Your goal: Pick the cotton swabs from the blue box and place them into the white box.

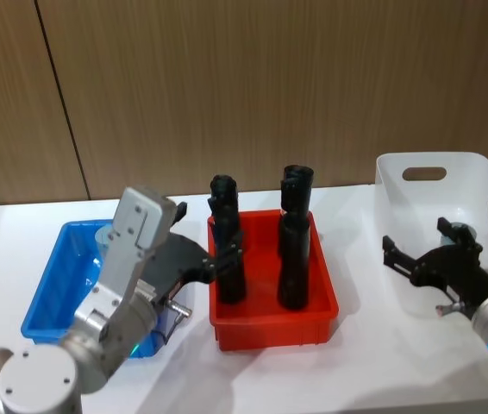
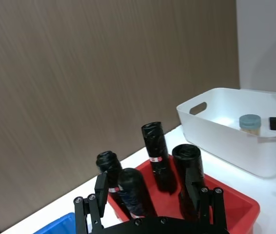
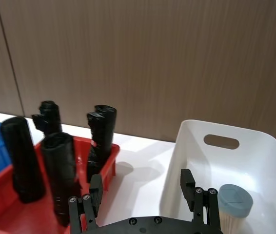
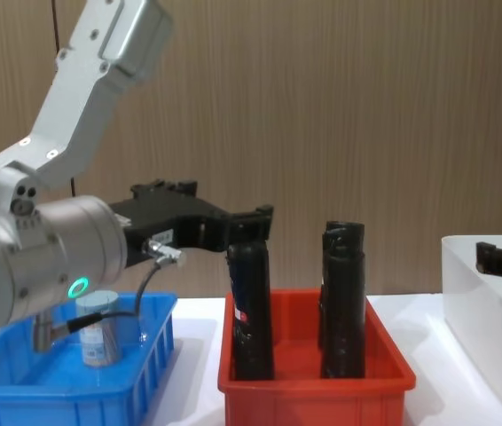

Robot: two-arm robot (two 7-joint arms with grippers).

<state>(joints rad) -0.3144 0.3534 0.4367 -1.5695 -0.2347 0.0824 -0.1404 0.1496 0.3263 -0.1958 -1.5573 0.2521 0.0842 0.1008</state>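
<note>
Chest view shows one small clear plastic cotton-swab jar with a pale blue lid [image 4: 100, 330] standing in the shallow bright blue plastic bin [image 4: 149, 373] at the lower left of the frame, partly behind the left arm. A second jar [image 3: 234, 208] sits in the tall white plastic bin [image 3: 196, 146]. The likely trouble is the left tool [image 2: 147, 192]: it hangs close to the tall black rolled cylinders [image 4: 251, 311] in the red plastic bin [image 4: 313, 395], so a careless swing towards the jar could topple one. Its fingers are spread wide and hold nothing. The right tool [image 3: 142, 192] is likewise spread and empty, over the white bin just beside the jar there.
</note>
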